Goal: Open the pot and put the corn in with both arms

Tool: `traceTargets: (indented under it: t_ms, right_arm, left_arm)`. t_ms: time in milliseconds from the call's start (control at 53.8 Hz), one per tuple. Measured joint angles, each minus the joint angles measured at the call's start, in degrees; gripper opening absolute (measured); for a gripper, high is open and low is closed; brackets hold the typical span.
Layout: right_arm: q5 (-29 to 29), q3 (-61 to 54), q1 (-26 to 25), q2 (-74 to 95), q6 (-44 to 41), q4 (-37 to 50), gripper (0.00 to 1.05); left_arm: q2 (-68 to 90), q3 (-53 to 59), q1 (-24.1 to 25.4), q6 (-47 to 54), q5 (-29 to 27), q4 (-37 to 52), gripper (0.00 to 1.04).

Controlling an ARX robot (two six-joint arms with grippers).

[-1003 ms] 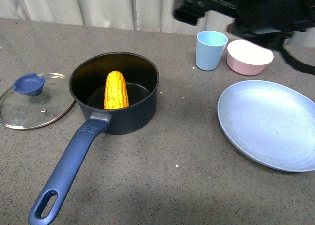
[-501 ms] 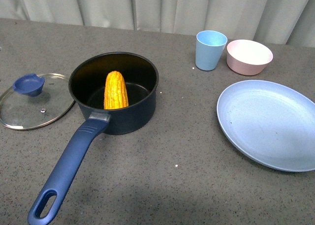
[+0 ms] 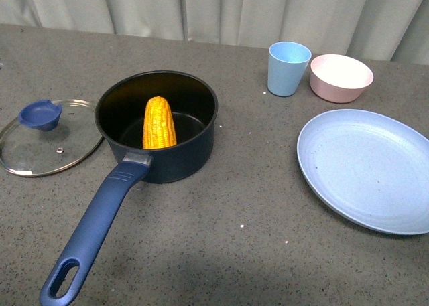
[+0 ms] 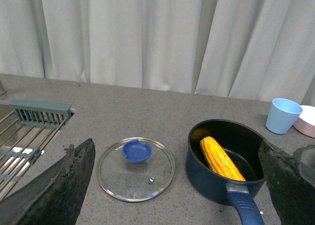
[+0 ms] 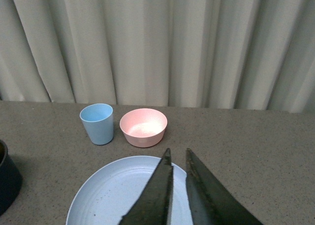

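Corn lies inside our open pot on the grey tabletop — the glass lid flat just beside it. Our left gripper hangs above with jaws spread wide; our right gripper — jaws nearly closed, grasping nothing — hovers over the blue plate.

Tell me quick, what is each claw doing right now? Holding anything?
Left claw: open wide, holding nothing, up above the lid and pot.
Right claw: nearly shut, nothing between its fingers, up above the plate.
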State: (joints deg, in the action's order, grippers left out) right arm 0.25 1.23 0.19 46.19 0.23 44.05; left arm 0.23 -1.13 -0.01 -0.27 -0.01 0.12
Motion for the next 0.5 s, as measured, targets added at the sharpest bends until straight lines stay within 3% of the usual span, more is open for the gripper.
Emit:
traceTargets:
  t_ms: [501]
  right_arm:
    - [-0.2,-0.9,-0.1,-19.8,-0.2,-17.8,0.01]
  left_arm:
    - [0.0,0.0,0.0,0.0,0.0,0.0,0.98]
